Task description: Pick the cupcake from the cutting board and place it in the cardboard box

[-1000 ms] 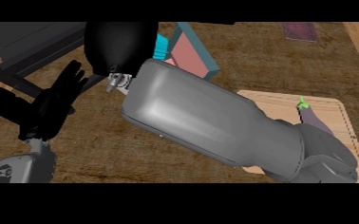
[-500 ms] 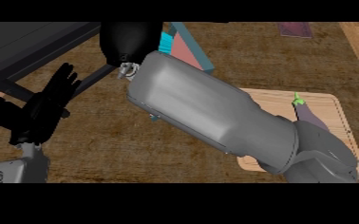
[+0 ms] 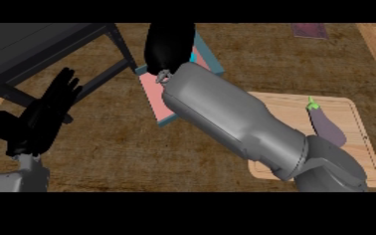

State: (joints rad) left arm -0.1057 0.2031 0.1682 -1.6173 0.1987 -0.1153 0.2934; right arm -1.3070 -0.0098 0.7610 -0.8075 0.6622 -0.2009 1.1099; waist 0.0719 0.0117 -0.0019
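My right forearm (image 3: 235,117) reaches diagonally from the lower right across the counter. Its black hand (image 3: 169,45) hangs over the box (image 3: 208,60), which has teal walls and a pink inside. I see only the back of that hand and a bit of the cyan cupcake it holds. Only a sliver of the cupcake shows. The wooden cutting board (image 3: 341,104) lies at the right, partly covered by my arm. My left hand (image 3: 46,113) rests open at the left edge, fingers up.
A purple eggplant (image 3: 328,125) with a green stem lies on the cutting board. A dark metal frame (image 3: 58,47) fills the upper left corner. A small maroon patch (image 3: 310,30) sits at the far right of the brown counter.
My right hand and forearm have shifted to the right, uncovering more of the box's pink inside. The left hand has barely moved.
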